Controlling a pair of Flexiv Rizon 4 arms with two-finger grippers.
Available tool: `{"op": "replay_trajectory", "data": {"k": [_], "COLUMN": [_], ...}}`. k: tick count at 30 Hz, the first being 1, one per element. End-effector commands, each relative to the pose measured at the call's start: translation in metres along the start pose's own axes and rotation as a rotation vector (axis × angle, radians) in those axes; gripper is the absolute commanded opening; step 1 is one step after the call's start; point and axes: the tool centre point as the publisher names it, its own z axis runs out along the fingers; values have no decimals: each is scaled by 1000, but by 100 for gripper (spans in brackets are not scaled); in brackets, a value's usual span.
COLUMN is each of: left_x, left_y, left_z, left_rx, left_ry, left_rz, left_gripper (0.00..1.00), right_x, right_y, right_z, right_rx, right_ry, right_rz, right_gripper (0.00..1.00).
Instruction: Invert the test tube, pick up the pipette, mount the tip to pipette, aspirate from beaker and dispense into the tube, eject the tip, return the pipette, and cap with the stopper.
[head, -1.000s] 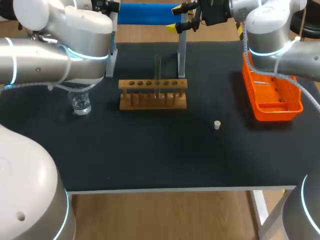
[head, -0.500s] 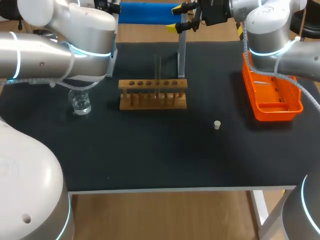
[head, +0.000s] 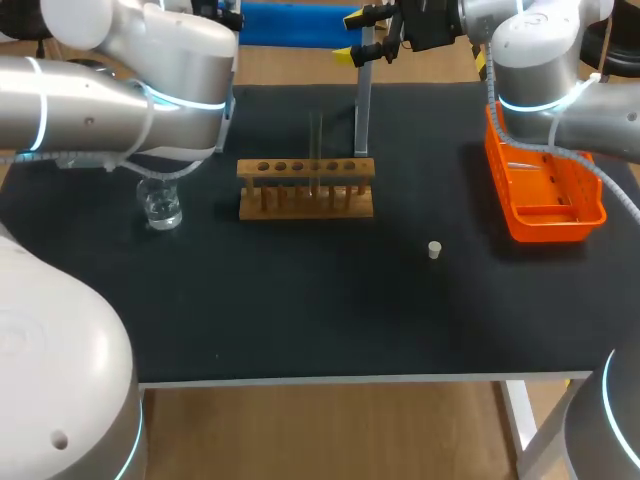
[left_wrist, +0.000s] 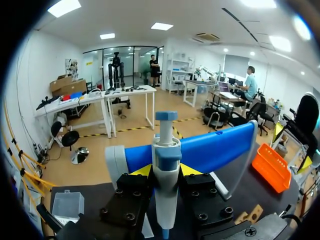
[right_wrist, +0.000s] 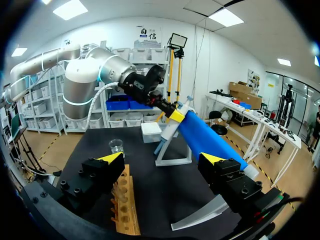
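My left gripper (left_wrist: 165, 171) is shut on the white and blue pipette (left_wrist: 165, 165), which stands upright between its yellow tips. From the right wrist view the pipette (right_wrist: 165, 135) hangs slanted in the left gripper (right_wrist: 176, 116) beside a white stand (right_wrist: 172, 159) with a blue bar (right_wrist: 210, 140). My right gripper (right_wrist: 162, 159) is open and holds nothing; it hovers high at the table's back (head: 350, 37). A glass test tube (head: 315, 150) stands in the wooden rack (head: 306, 188). The beaker (head: 160, 208) sits left of the rack. A small white stopper (head: 434, 250) lies on the mat.
An orange tray (head: 548, 195) sits at the right edge under my right arm. A white tip box (right_wrist: 150, 132) stands at the back beside the stand. My left arm's bulky elbow (head: 150, 90) hangs over the beaker's area. An upright grey post (head: 364, 110) rises behind the rack.
My left arm's elbow has drifted slightly toward the back and right. The right arm and the things on the table have not moved.
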Motion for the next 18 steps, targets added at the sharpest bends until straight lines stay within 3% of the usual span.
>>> {"op": "replay_trajectory", "data": {"k": [1,4,5,6,7,8,18], "left_x": [3,5,6,7,7,8,16], "left_y": [0,2,2,3,4,4,5], "left_z": [0,0,0,0,0,-1,-10], "left_rx": [-20,-30,-38,-40,-40,-40,-43], "left_ry": [-5,-3,-3,-2,-2,-3,-11], "left_rz": [-3,-13,-16,-20,-21,-23,-33], "left_gripper": [0,0,7,37,85,100,100], "right_x": [-1,-1,-1,-1,-1,-1,-1], "right_y": [1,1,1,1,1,1,1], "right_z": [0,0,0,0,0,0,0], "right_rx": [2,2,2,2,2,2,2], "right_ry": [2,2,2,2,2,2,2], "right_rz": [1,1,1,1,1,1,1], "right_gripper": [100,100,100,100,100,100,100]}}
